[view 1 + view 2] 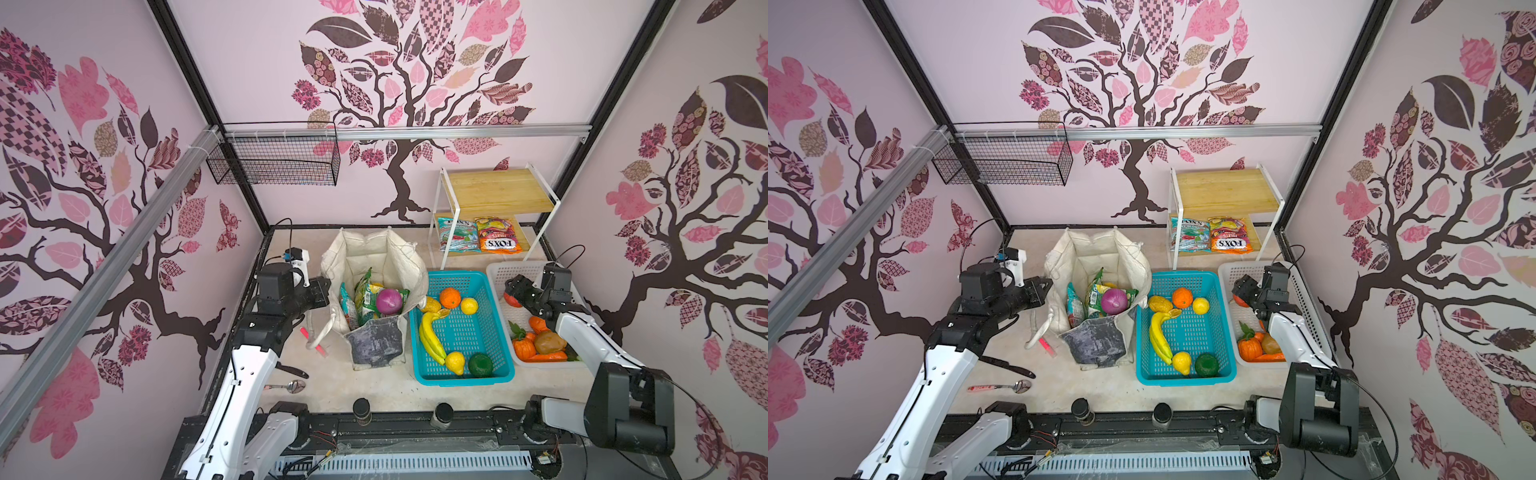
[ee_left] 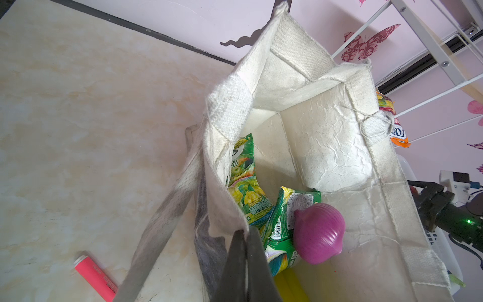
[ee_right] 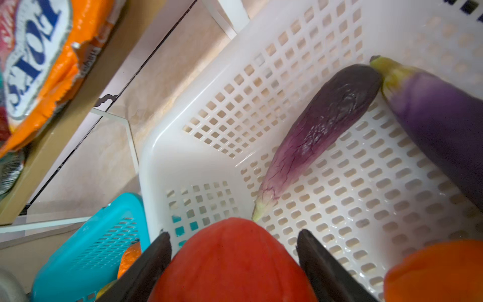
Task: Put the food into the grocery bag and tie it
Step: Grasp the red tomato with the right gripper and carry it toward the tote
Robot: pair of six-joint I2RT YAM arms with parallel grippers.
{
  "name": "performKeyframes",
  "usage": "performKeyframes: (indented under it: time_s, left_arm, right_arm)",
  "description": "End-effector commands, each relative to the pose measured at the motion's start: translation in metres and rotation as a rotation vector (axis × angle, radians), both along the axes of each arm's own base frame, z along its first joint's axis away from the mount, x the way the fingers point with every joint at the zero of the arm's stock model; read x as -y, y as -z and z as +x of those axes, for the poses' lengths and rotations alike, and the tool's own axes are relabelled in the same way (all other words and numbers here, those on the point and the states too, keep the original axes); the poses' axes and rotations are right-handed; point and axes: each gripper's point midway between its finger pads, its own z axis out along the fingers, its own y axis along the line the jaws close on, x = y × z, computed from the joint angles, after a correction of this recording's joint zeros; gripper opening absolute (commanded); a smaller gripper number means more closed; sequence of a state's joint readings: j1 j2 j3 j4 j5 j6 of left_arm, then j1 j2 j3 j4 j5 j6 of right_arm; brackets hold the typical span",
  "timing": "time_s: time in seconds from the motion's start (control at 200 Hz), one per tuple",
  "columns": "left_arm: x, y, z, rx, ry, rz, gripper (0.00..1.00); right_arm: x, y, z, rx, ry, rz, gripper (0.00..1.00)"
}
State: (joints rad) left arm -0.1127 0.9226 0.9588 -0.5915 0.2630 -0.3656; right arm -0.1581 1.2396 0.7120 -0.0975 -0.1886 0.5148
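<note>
Right up against the lens sits the red tomato (image 3: 230,261), down in the white basket (image 3: 198,162) with the fingers of the right gripper (image 3: 232,232) on either side of it. They have most likely bitten on it. Across the table the left gripper (image 2: 247,232) is clamped tight on the rim of the grocery bag (image 2: 227,109), which stands with its mouth wide. Inside already are a purple onion (image 2: 318,232) on top of green snack packets (image 2: 245,188), with something yellow beneath. Plenty is left outside, I'd say: bananas (image 1: 430,338), lemons (image 1: 455,362) and an orange (image 1: 450,298) lie in the teal basket (image 1: 503,374) just beside the bag. The strap handle (image 2: 162,224) hangs loose, so the tying is not begun — perhaps a third of the job done
</note>
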Motion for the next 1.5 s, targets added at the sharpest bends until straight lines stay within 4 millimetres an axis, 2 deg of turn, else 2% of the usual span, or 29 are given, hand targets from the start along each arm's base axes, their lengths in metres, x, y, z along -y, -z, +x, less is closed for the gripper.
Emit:
performKeyframes:
  time_s: [0.0, 0.14, 0.27, 0.405, 0.48, 0.56, 0.665, 0.89, 1.07, 1.165, 1.295, 1.43, 1.49]
  left_arm:
    - [0.000, 0.002, -0.001, 0.009, 0.009, 0.009, 0.00]
    - [0.001, 0.002, -0.001, 0.010, 0.012, 0.007, 0.00]
    - [0.001, 0.001, -0.001, 0.012, 0.014, 0.004, 0.00]
    - [0.001, 0.002, -0.001, 0.011, 0.015, 0.004, 0.00]
    - [0.001, 0.001, -0.001, 0.012, 0.015, 0.003, 0.00]
    - [0.001, 0.002, -0.001, 0.011, 0.015, 0.004, 0.00]
    - [0.001, 0.002, -0.001, 0.009, 0.014, 0.005, 0.00]
    - [0.001, 0.002, -0.001, 0.009, 0.014, 0.006, 0.00]
    - [0.002, 0.004, 0.000, 0.000, 0.017, 0.004, 0.00]
    - [0.002, 0.004, 0.000, 0.001, 0.018, 0.004, 0.00]
    - [0.004, 0.002, -0.001, 0.010, 0.029, -0.004, 0.00]
    - [0.006, 0.000, -0.001, 0.017, 0.037, -0.009, 0.00]
    - [0.005, 0.001, -0.001, 0.015, 0.034, -0.007, 0.00]
  right_arm:
    - [-0.013, -0.034, -0.009, 0.068, -0.062, 0.001, 0.73]
    - [-0.019, -0.073, -0.020, 0.148, -0.091, -0.002, 0.72]
    - [-0.032, -0.104, -0.027, 0.196, -0.143, 0.026, 0.72]
    - [-0.049, -0.135, -0.031, 0.257, -0.186, 0.053, 0.71]
    - [-0.066, -0.150, -0.033, 0.285, -0.220, 0.087, 0.71]
    - [-0.090, -0.168, -0.032, 0.316, -0.264, 0.090, 0.71]
    - [-0.132, -0.186, -0.031, 0.334, -0.348, 0.070, 0.71]
    - [-0.239, -0.205, -0.035, 0.353, -0.545, 0.038, 0.72]
    - [-0.320, -0.203, -0.032, 0.335, -0.687, 0.035, 0.72]
    - [-0.357, -0.192, -0.030, 0.303, -0.754, 0.010, 0.72]
    - [-0.404, -0.167, -0.036, 0.268, -0.834, -0.142, 0.74]
    - [-0.435, -0.135, -0.034, 0.192, -0.882, -0.179, 0.74]
    - [-0.444, -0.120, -0.032, 0.155, -0.894, -0.206, 0.74]
